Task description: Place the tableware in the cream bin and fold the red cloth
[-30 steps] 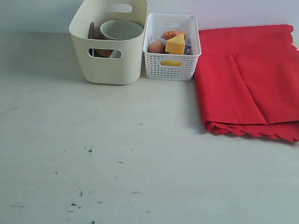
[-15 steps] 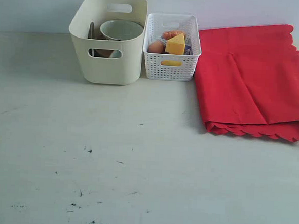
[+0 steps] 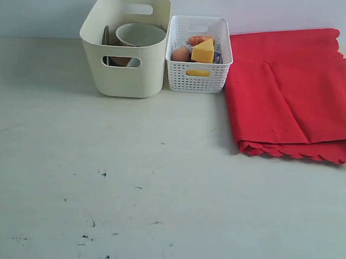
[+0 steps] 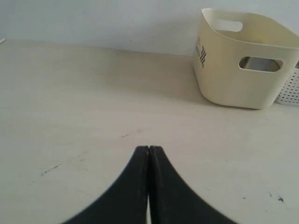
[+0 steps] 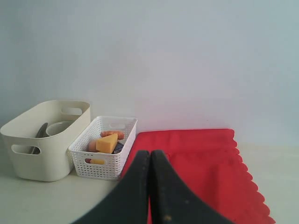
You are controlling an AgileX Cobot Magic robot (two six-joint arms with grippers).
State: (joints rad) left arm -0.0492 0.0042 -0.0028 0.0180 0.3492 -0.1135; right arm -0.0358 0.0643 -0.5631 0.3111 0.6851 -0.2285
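Left hand [image 4: 148, 148]: closed, tips pressed together, nothing held. Hovers over bare counter [image 3: 157, 193].
Right hand [image 5: 150, 152]: closed, empty. Faces the bin, basket and cloth from well back.
Cream bin [image 3: 126, 77]: exterior view, 11 o'clock, upright, just beside the basket. Can't tell if they touch.
Tableware: bowl [image 3: 140, 35] sits in the bin with the brown plate [image 3: 106, 36] on edge next to it. Something shows through the handle cut-out, can't tell what. Nothing loose on the counter.
White basket [image 3: 196, 84]: 12 o'clock, holding egg [image 3: 180, 53], cheese [image 3: 203, 51] and sausage [image 3: 199, 39]. Leave it alone.
Red cloth [image 3: 292, 96]: 2 o'clock, flat, doubled over, scalloped edge [image 3: 301, 154] toward 6 o'clock. Runs out of frame at 3 o'clock.
Step, my read: sorting looks done. What's left is another cloth fold or a final check.
How to do it well: open both hands first and pinch the two scalloped corners through both layers. Lift low, carry toward 12 o'clock, and line up the edges before release. Stay clear of the basket.
Risk: only the top layer slides, giving a skewed fold.
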